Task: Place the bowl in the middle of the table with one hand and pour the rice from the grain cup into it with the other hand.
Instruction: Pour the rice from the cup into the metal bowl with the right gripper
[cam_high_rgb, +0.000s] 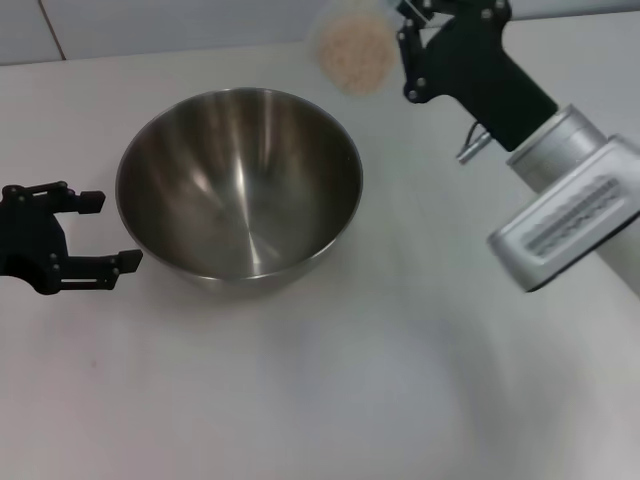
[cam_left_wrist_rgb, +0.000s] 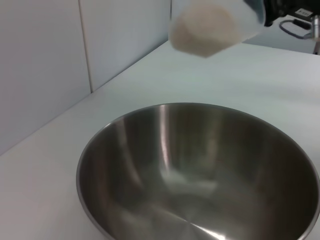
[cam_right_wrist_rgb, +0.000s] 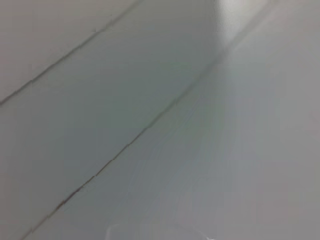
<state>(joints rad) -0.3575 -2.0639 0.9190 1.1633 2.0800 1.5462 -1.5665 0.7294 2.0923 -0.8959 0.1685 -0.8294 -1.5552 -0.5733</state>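
The bowl (cam_high_rgb: 240, 185) stands upright and empty on the white table (cam_high_rgb: 330, 380); it also fills the left wrist view (cam_left_wrist_rgb: 200, 170). My left gripper (cam_high_rgb: 108, 232) is open just left of the bowl's rim, not touching it. My right gripper (cam_high_rgb: 405, 55) is shut on the grain cup (cam_high_rgb: 352, 45) and holds it in the air, tipped, beyond the bowl's far rim. The rice (cam_high_rgb: 355, 52) is still inside the cup. The left wrist view shows the cup (cam_left_wrist_rgb: 212, 25) with rice above and behind the bowl.
A pale panelled wall (cam_left_wrist_rgb: 45, 60) runs along the table's far edge. My right arm's silver-and-white forearm (cam_high_rgb: 570, 210) reaches in from the right over the table. The right wrist view shows only pale panels with seams.
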